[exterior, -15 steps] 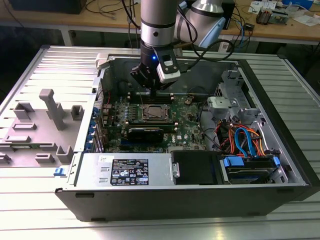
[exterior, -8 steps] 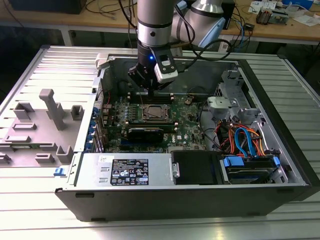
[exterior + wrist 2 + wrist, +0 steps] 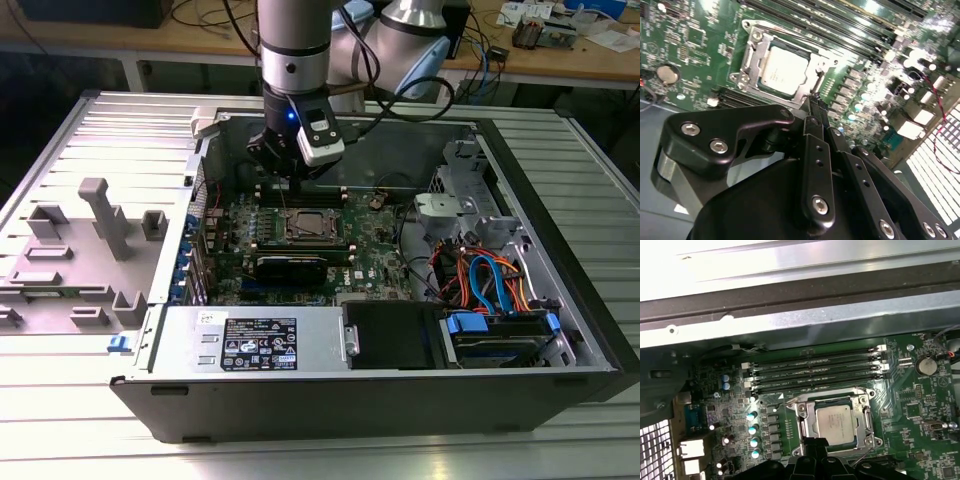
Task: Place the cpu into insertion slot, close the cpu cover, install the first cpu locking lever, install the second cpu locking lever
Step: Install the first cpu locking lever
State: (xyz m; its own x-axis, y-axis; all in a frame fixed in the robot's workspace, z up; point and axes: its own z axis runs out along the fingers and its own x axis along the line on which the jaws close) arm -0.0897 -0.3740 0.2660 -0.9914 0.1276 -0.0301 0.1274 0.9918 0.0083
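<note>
Chip (image 3: 784, 70) sits in the socket (image 3: 771, 92), cover (image 3: 751, 56) flat over its edges. Gripper (image 3: 813, 104) fingers are narrow, tips together at the socket's edge, nothing visibly held. We judge lever locking is in hand: press steadily and keep the tips off the board (image 3: 685, 45).

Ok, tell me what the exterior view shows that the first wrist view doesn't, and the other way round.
Exterior view, not the first wrist view: the arm, the labelled power supply, the blue and orange cables, and a grey plastic tray on the exterior view's left.

First wrist view, not the exterior view: a row of small silver-topped cylinders beside the metal frame, and the rear port blocks.

Both: the chip seated inside that frame, the memory slots, and the gripper close beside it.
</note>
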